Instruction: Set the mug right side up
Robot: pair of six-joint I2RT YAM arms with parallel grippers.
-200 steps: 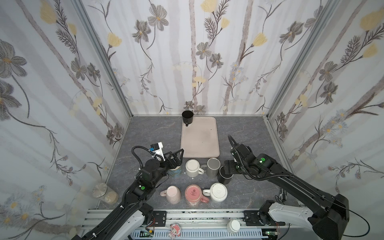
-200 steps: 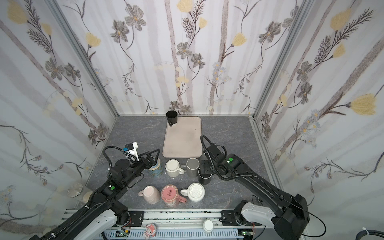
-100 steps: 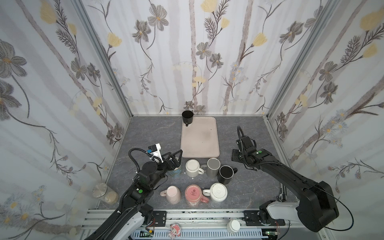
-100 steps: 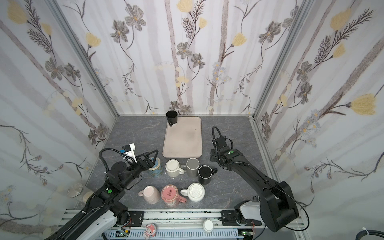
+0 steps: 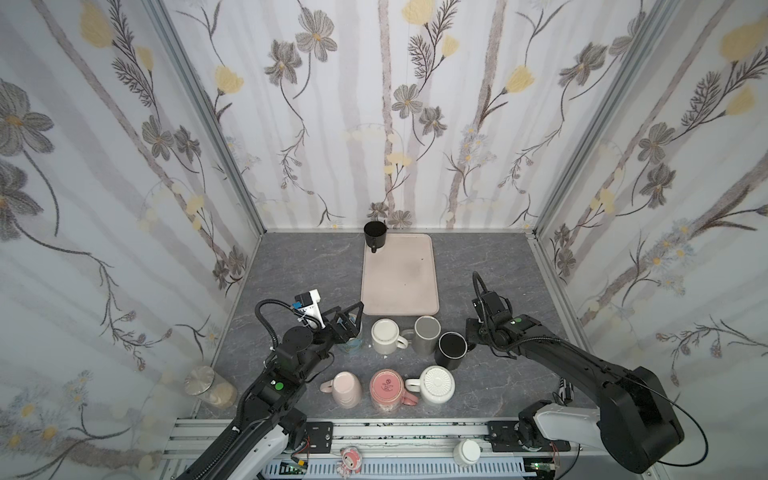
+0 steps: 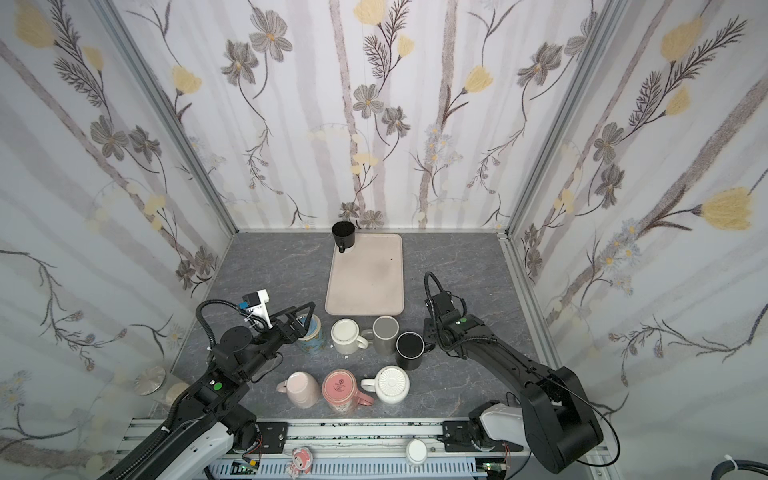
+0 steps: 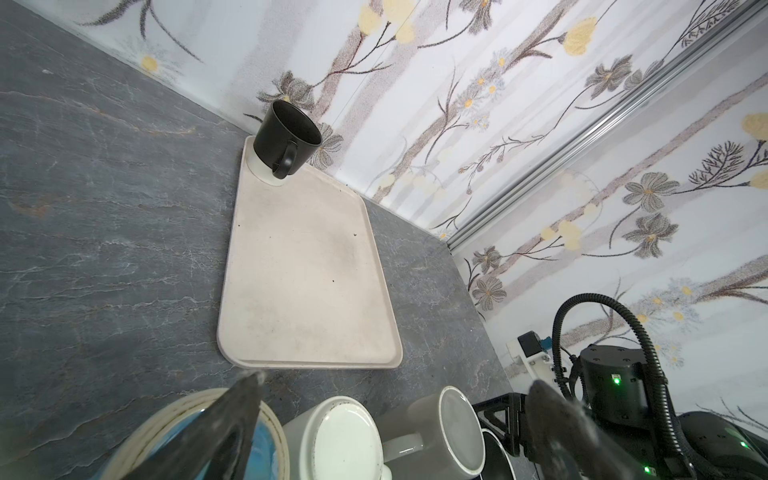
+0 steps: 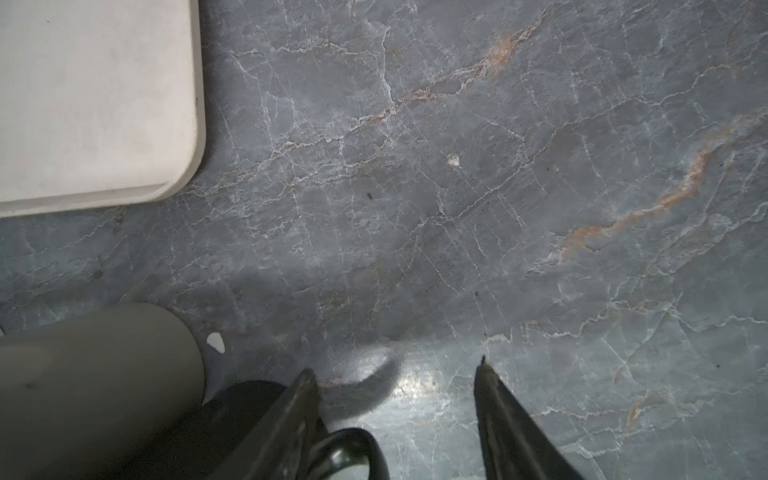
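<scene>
Though left jaws, spread wide, half hide blue mug, right jaws gape, black mug cropped.

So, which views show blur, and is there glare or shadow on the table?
Left wrist view: the left gripper's black fingers are blurred, the beige rectangular tray is sharp. Right wrist view: a bright glare patch on the grey marbled tabletop, a soft shadow beside it. Both top views: even light, all sharp.
</scene>
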